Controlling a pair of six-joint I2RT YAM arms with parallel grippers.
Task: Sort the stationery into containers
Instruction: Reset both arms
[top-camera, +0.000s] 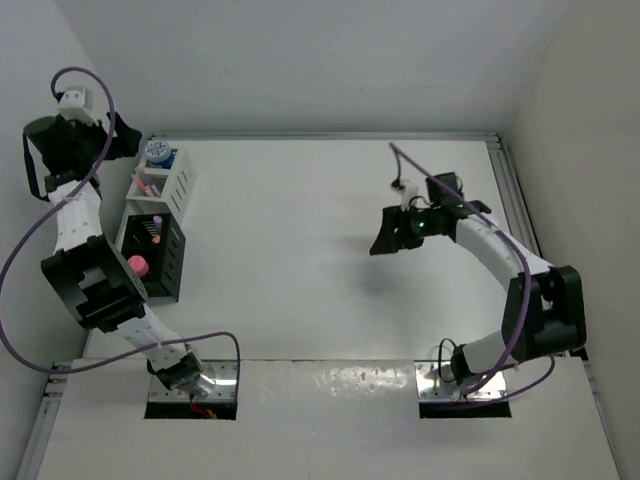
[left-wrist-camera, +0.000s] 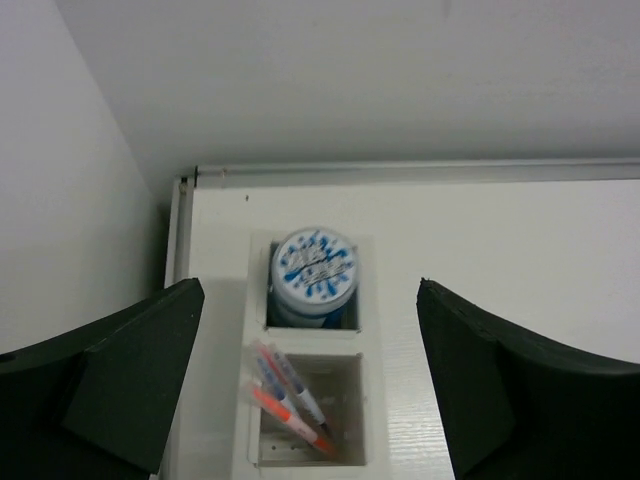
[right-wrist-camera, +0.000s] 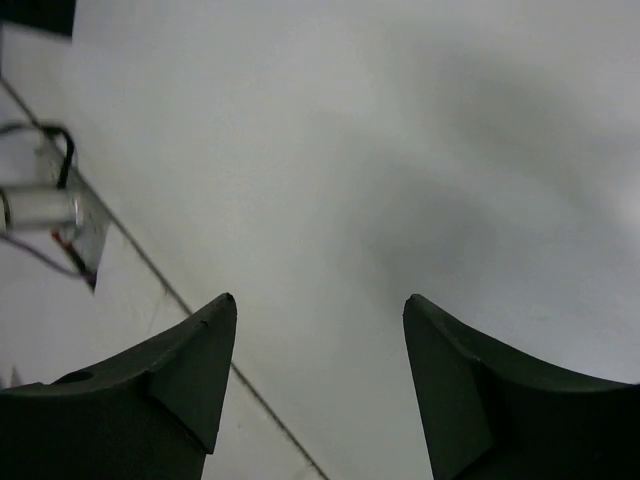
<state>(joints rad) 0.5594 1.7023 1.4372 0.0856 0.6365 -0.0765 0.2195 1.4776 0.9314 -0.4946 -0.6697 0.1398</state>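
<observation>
The white container (left-wrist-camera: 310, 341) sits below my left gripper (left-wrist-camera: 310, 285), which is open, one finger on each side of the box. A blue-capped jar (left-wrist-camera: 313, 268) fills its far compartment, and orange and blue pens (left-wrist-camera: 290, 400) lean in the near one. From above, the white container (top-camera: 180, 185) stands at the table's left edge with the jar (top-camera: 157, 152) and my left gripper (top-camera: 128, 143) at its far end. The black container (top-camera: 165, 262) stands just nearer, holding a pink-capped bottle (top-camera: 138, 265). My right gripper (top-camera: 380, 240) (right-wrist-camera: 320, 298) hangs open and empty over bare table.
A metal rail (left-wrist-camera: 400, 172) runs along the table's far edge, with a white wall close on the left (left-wrist-camera: 60, 200). The arm bases' mounting plates (top-camera: 190, 385) and cables lie at the near edge; one plate (right-wrist-camera: 50, 210) shows in the right wrist view.
</observation>
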